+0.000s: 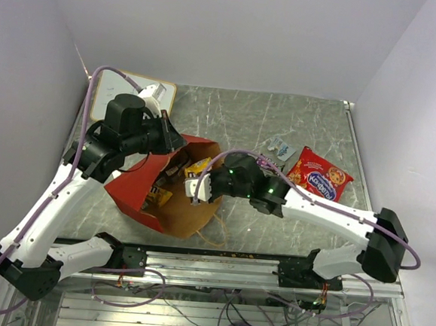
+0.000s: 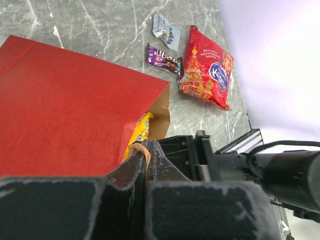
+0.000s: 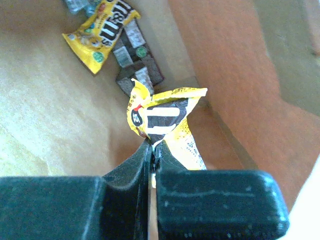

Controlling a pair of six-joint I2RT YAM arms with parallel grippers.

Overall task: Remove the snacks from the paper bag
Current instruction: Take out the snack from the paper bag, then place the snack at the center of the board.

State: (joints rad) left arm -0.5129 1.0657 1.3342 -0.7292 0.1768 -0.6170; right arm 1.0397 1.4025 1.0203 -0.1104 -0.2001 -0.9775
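The red paper bag (image 1: 135, 193) lies on its side, its brown mouth facing the arms. My left gripper (image 1: 170, 139) is at the bag's upper rim, shut on a thin tan loop handle (image 2: 143, 153). My right gripper (image 1: 196, 188) reaches into the mouth, shut on the edge of a small yellow packet (image 3: 165, 116). Deeper in the paper bag (image 3: 45, 110) lie another yellow packet (image 3: 101, 28) and a dark bar (image 3: 138, 64). Out on the table lie a large red crinkly bag (image 1: 319, 173), a grey-white wrapper (image 1: 280, 147) and a dark purple bar (image 2: 162, 58).
A white-faced board with a tan frame (image 1: 101, 107) lies at the back left, under the left arm. The second tan handle (image 1: 214, 237) trails on the table near the front edge. Grey walls close in on both sides. My right arm (image 2: 282, 172) crosses in front of the bag's mouth.
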